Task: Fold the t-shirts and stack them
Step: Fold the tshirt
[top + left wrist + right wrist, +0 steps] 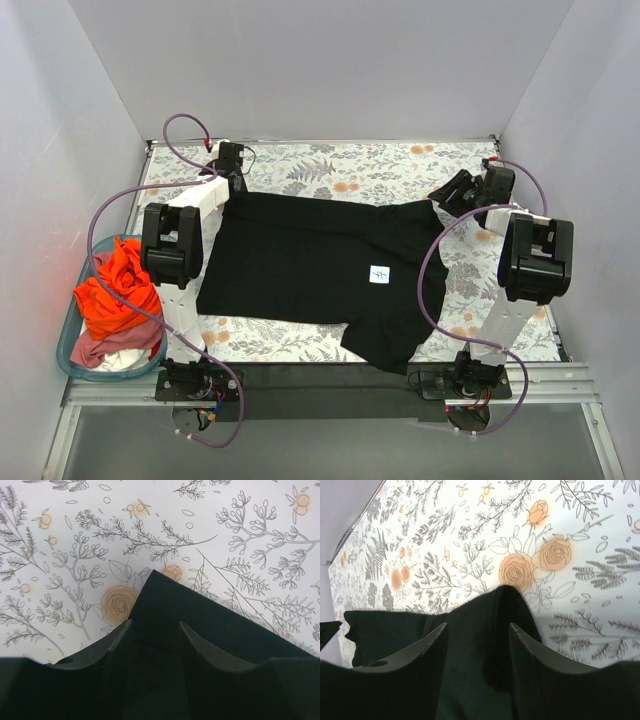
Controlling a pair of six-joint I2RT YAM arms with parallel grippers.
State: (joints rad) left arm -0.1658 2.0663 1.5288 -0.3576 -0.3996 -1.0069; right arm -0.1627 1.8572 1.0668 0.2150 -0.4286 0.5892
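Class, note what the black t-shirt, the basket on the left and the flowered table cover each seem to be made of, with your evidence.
Black t-shirt: soft matte cloth, probably a cotton knit; it lies limp, with folds at the edges. Basket: translucent teal plastic, by its see-through, slightly shiny rim. Table cover: smooth flat printed sheet; cloth or vinyl, the look leaves it open.

We can read no words, brands or numbers in any view. The one marked thing is a small white square label on the black shirt. It bears a tiny dark mark, too small for us to make out.
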